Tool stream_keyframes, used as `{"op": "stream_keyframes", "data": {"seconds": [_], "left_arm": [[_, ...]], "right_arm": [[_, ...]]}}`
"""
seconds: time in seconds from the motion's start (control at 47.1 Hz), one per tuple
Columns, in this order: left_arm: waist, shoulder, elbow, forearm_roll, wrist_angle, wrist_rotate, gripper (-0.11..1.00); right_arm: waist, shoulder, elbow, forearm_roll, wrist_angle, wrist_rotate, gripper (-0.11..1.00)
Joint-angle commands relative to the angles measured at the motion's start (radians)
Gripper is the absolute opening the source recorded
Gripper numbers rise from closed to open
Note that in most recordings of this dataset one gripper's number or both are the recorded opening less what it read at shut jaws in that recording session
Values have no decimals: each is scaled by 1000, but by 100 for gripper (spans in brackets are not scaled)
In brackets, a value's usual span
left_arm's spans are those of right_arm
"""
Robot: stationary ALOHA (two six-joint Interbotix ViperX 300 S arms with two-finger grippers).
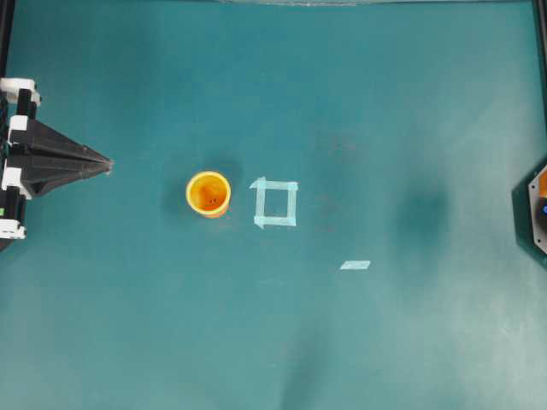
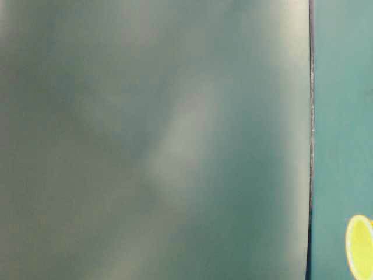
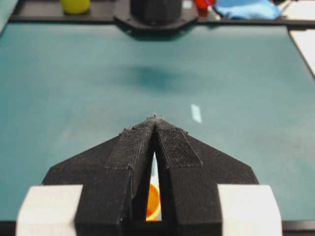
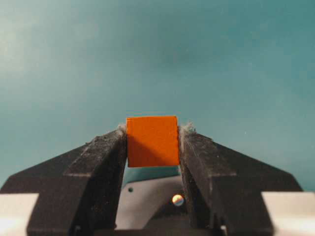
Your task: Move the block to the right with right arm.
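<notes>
right gripper (image 4: 153, 140) around plain orange block (image 4: 152, 141)

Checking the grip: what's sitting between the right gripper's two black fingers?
The small orange cube, the block, sits clamped between the right gripper's black fingers, touching both. The right wrist view shows it.

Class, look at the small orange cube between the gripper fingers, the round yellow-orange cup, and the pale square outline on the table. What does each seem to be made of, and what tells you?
Small orange cube: probably painted wood or dense foam; flat matte faces, crisp edges.
Round yellow-orange cup: likely plastic; smooth, evenly coloured wall.
Pale square outline: looks like masking tape; thin overlapping strips.
</notes>
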Motion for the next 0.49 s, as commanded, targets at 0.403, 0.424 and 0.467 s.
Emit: {"op": "stream_keyframes", "data": {"seconds": [0.403, 0.424, 0.467], "left_arm": [[2, 8, -31, 2, -5, -2, 0], [2, 8, -31, 2, -5, -2, 0], [2, 8, -31, 3, -5, -2, 0]], "right_arm": [[2, 12, -11, 3, -20, 0, 45], [2, 12, -9, 2, -20, 0, 45], [2, 12, -9, 2, -20, 0, 45]]}}
